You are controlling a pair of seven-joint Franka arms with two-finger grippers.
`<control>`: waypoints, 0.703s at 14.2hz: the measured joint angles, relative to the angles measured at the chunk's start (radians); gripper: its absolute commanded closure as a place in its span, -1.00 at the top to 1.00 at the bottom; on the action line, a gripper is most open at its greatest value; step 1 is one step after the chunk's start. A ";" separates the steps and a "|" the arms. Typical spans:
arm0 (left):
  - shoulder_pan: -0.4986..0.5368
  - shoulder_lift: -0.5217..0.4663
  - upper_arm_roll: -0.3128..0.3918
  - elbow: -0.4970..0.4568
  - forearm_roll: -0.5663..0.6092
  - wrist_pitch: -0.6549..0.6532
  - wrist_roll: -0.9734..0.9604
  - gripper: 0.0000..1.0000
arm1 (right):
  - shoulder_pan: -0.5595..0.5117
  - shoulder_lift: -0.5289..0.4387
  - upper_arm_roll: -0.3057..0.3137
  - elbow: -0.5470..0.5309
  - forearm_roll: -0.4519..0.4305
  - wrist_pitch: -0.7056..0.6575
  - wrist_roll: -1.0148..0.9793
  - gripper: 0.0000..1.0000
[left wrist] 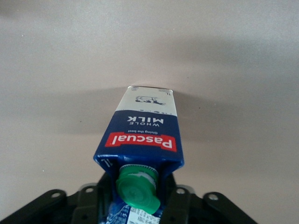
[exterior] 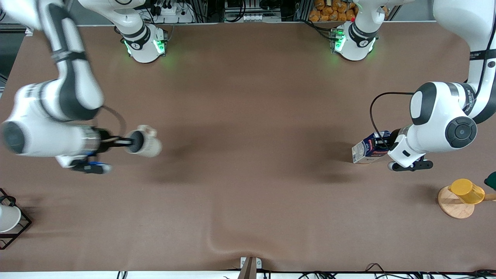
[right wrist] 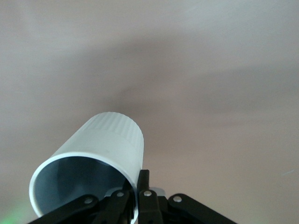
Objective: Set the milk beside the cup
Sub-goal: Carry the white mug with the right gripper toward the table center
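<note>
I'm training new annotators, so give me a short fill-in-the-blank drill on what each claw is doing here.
1. The left claw is shut on the ____.
2. The right claw grips the cup by its ____.
3. The milk has a cap coloured ____.
4. The yellow cup hangs on a wooden ____.

Missing words: milk; rim; green; stand

The left gripper (left wrist: 135,198) fingers (left wrist: 180,198) clamp the milk (left wrist: 142,135) above brown table (left wrist: 243,70).
</note>
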 measured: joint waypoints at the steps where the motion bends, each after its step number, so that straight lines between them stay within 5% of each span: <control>1: 0.000 0.000 0.000 0.000 0.000 0.000 0.000 -0.29 | 0.061 0.000 0.001 0.015 0.036 0.014 0.103 -1.00; 4: 0.000 0.000 0.001 0.003 0.000 0.000 0.000 -0.29 | 0.197 0.008 0.002 0.029 0.119 0.141 0.340 -1.00; 10: 0.001 -0.040 0.000 0.115 0.000 -0.120 0.000 -0.29 | 0.464 0.166 -0.003 0.032 0.112 0.477 0.684 -1.00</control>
